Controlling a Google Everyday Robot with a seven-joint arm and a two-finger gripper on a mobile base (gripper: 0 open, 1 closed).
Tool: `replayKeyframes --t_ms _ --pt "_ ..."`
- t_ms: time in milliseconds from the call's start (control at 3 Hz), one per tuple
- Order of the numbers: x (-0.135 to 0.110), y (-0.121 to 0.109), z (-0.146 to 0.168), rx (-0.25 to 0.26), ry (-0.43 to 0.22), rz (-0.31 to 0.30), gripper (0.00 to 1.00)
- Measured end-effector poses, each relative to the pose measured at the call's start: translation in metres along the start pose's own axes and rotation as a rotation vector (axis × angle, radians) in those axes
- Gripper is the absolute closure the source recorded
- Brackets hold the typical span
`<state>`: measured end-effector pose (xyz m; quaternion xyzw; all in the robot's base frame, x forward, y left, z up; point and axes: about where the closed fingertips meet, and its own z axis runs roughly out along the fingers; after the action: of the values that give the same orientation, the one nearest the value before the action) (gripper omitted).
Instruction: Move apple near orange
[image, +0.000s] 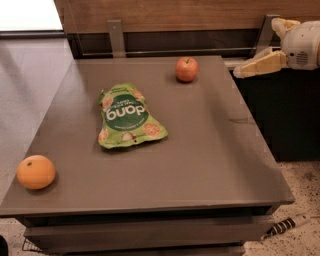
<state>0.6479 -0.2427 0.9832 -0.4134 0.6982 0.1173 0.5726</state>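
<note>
The apple (186, 69) is small and red with yellowish patches and stands near the far edge of the grey table (215, 150), right of centre. The orange (35, 172) is bright and smooth and sits at the near left corner of the table, far from the apple. My gripper (258, 49) is at the upper right, beyond the table's right edge and above it, to the right of the apple. Its cream fingers (260, 63) are spread apart and hold nothing.
A green snack bag (127, 118) lies flat on the table between the apple and the orange. A wooden wall with metal brackets (116, 36) runs along the far edge. A dark cabinet (285, 115) stands to the right of the table.
</note>
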Motion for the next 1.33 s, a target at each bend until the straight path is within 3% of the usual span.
replayKeyframes --t_ms 333,667,1333 --pt "0.006 -0.004 0.028 -0.048 0.000 0.038 0.00" --pt "0.021 -0.011 0.098 -0.119 0.010 0.111 0.00" --pt "0.051 0.009 0.167 -0.144 0.041 0.173 0.00"
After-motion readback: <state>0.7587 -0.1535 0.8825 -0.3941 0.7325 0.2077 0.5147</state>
